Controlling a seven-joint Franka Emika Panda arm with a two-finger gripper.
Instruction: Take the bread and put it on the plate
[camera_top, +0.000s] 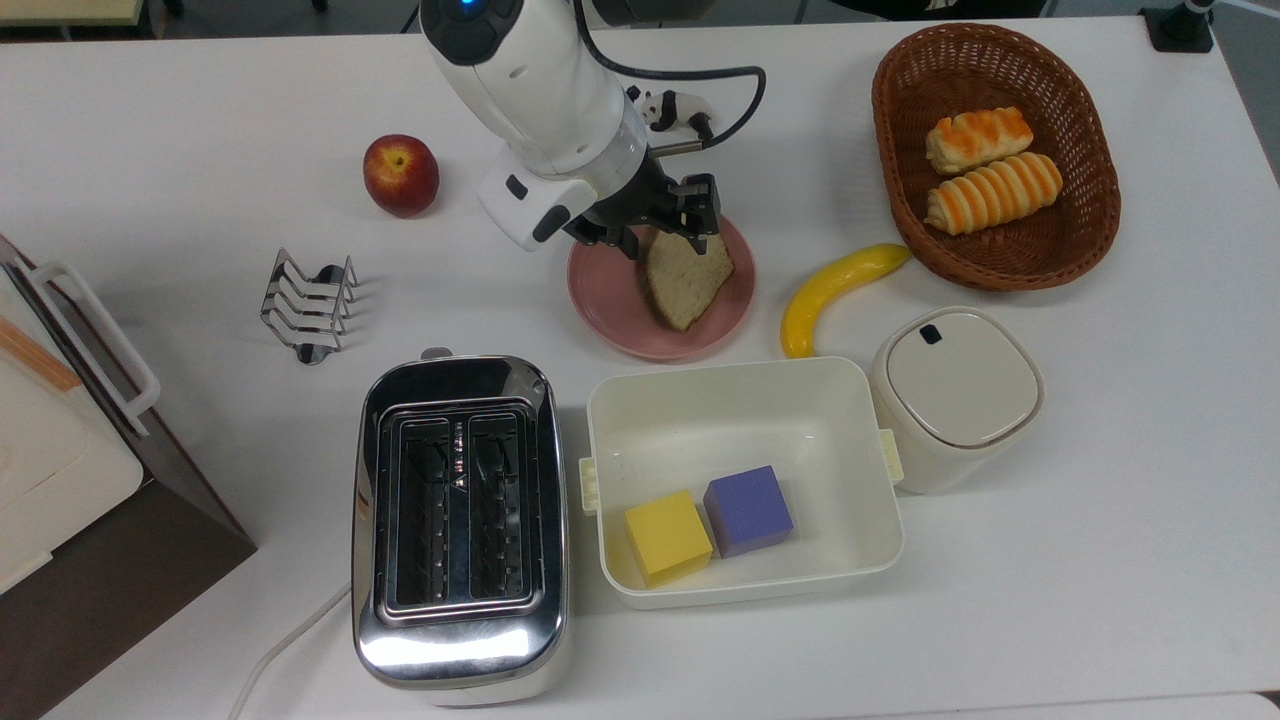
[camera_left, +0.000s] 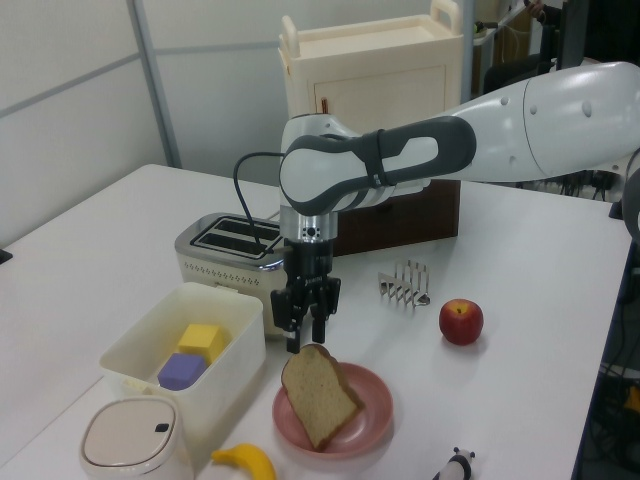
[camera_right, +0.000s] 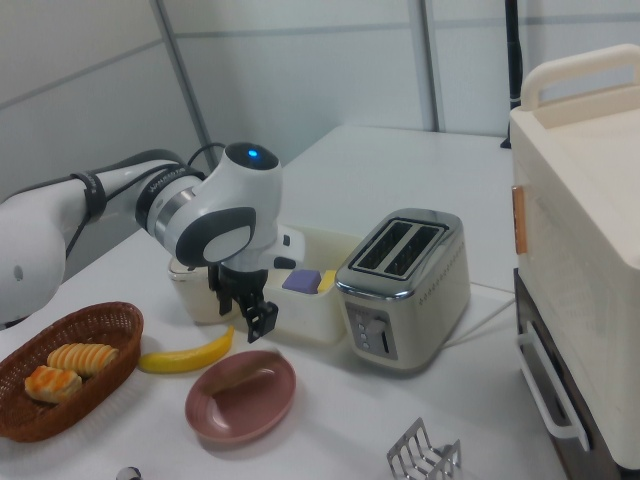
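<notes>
The bread (camera_top: 685, 280) is a tan slice with a dark crust. It rests on the round pink plate (camera_top: 610, 300), toward the top view's right side of the plate. In the left view the bread (camera_left: 318, 392) leans at a slant on the plate (camera_left: 368, 420). My gripper (camera_top: 668, 228) hangs just above the slice's upper edge, open, with its fingers spread and free of the bread. The left view has the gripper (camera_left: 305, 335) directly over the slice's top. In the right view the gripper (camera_right: 256, 322) is above the plate (camera_right: 225, 418) and the bread (camera_right: 243, 374).
A cream tub (camera_top: 745, 395) holding a yellow and a purple cube sits right in front of the plate, with a chrome toaster (camera_top: 458, 520) beside it. A banana (camera_top: 835, 290), a lidded pot (camera_top: 955, 395), a basket of rolls (camera_top: 995, 150), an apple (camera_top: 400, 175) and a toast rack (camera_top: 308, 305) ring the plate.
</notes>
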